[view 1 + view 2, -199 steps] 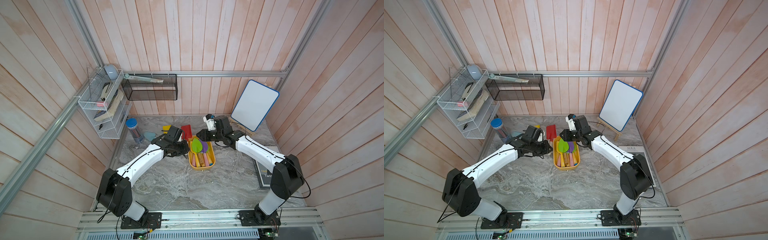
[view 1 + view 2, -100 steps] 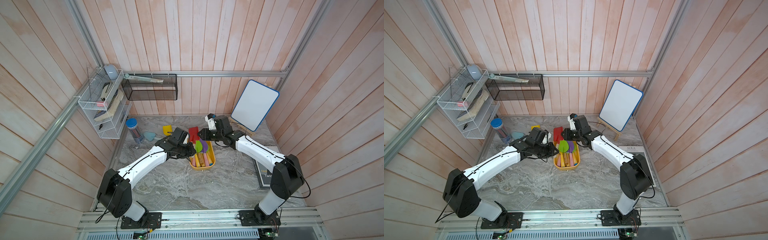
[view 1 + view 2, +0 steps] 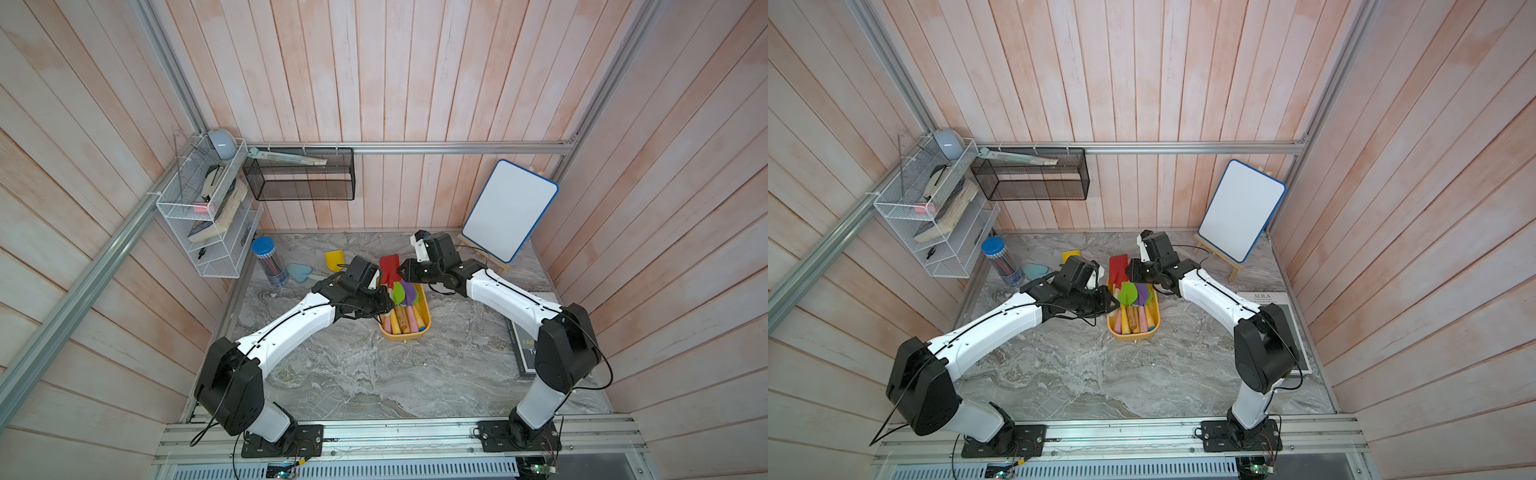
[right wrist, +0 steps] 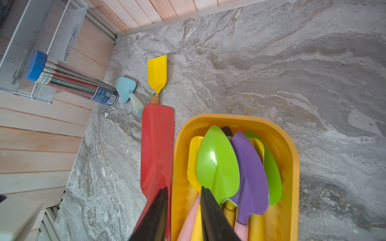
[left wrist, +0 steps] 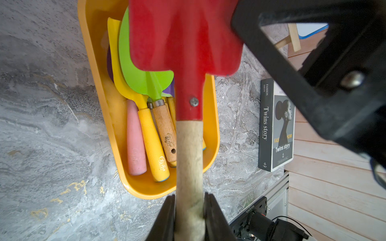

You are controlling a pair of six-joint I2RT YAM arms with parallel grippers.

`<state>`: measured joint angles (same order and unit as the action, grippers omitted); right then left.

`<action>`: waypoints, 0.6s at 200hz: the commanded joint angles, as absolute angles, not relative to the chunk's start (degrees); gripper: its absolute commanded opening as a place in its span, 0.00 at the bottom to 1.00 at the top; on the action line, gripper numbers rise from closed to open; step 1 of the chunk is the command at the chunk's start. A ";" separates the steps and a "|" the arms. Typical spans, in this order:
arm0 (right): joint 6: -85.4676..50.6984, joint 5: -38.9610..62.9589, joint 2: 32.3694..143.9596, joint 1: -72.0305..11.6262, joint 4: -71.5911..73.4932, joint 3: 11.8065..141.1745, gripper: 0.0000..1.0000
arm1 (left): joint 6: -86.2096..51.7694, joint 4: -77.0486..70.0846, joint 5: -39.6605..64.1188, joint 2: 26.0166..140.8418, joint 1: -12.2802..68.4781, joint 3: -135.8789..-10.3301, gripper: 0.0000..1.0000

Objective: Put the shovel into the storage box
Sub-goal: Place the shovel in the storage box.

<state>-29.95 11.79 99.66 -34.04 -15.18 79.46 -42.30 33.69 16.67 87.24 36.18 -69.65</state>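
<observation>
The red shovel (image 3: 389,268) (image 3: 1118,268) has a flat red blade (image 5: 183,41) and a pale wooden handle. My left gripper (image 5: 189,196) (image 3: 384,305) is shut on that handle. The shovel hangs lengthwise over the storage box (image 3: 405,337) (image 5: 96,62), a shallow yellow-orange tray. In the right wrist view the red blade (image 4: 157,146) lies along the box's long wall (image 4: 236,120). Several shovels lie inside, among them a green one (image 4: 217,162) and a purple one (image 4: 250,173). My right gripper (image 4: 183,188) (image 3: 405,272) hovers open above the box's far end, holding nothing.
A yellow shovel (image 3: 334,258) and a light blue shovel (image 3: 299,270) lie on the marble at the far left, beside a pencil tube (image 3: 270,262). A book (image 3: 525,353) lies at the right edge. A whiteboard (image 3: 509,210) stands on an easel behind. A white wire rack (image 3: 203,216) and a black mesh basket (image 3: 299,178) hang on the walls.
My left arm has carried the red shovel to the right, from beside the box to over it. The right arm has hardly moved.
</observation>
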 commanded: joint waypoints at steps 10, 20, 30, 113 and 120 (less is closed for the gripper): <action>-29.44 9.99 100.81 -34.01 -16.71 81.51 0.29 | -42.36 32.65 16.26 88.14 36.69 -71.72 0.13; -29.44 9.75 100.96 -34.01 -16.72 81.53 0.28 | -42.36 32.70 16.35 88.33 36.87 -71.87 0.13; -29.44 9.67 101.23 -34.03 -16.82 81.66 0.26 | -42.43 32.72 16.39 88.57 36.99 -72.09 0.13; -29.09 7.92 102.47 -34.37 -18.16 82.54 0.05 | -42.45 33.31 16.05 90.04 37.91 -73.47 0.13; -29.01 7.69 102.48 -34.37 -18.19 82.56 0.02 | -42.45 33.31 16.02 90.03 37.83 -73.57 0.13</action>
